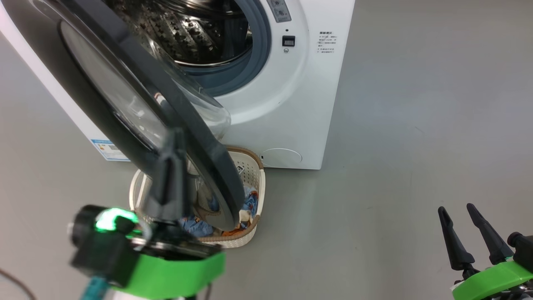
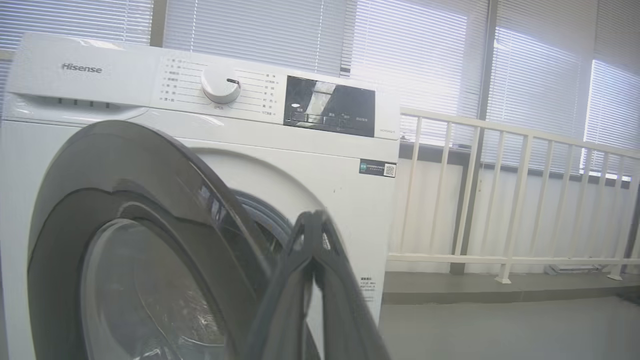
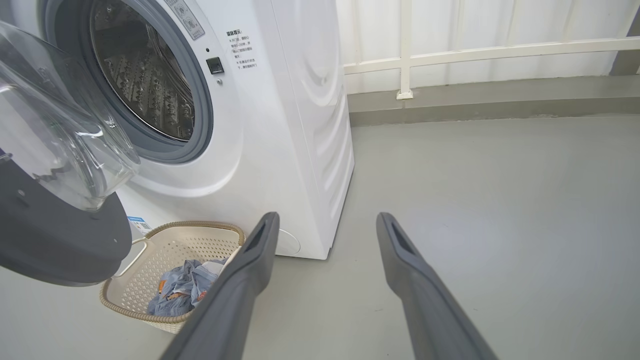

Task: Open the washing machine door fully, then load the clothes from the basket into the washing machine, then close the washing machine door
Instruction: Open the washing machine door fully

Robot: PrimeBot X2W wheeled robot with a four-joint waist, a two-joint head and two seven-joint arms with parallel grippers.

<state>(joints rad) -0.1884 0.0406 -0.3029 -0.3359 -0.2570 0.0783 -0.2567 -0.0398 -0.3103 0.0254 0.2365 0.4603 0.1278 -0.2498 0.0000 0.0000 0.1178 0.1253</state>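
Left end effector [image 1: 178, 136], clenched, fronts the door [image 1: 137, 73] overhanging the basket [image 1: 260, 183]; right end effector [image 1: 456, 209] released.

The left gripper [image 1: 178, 139] had 2 long, dark grey, tapering plastic fingers, blurred in the head view. They were set on a black boxy housing [image 1: 104, 250] with a glowing green light [image 1: 112, 218]. A bright green curved plastic band [image 1: 175, 273] wrapped the wrist below it, and a teal cable [image 1: 95, 288] ran beside it. The right gripper [image 1: 456, 210] had the same 2 slim, pointed dark fingers. In the right wrist view each showed a shallow recessed slot near its tip. They stood above a matching green band [image 1: 491, 278] and a round black knob [image 1: 522, 243].
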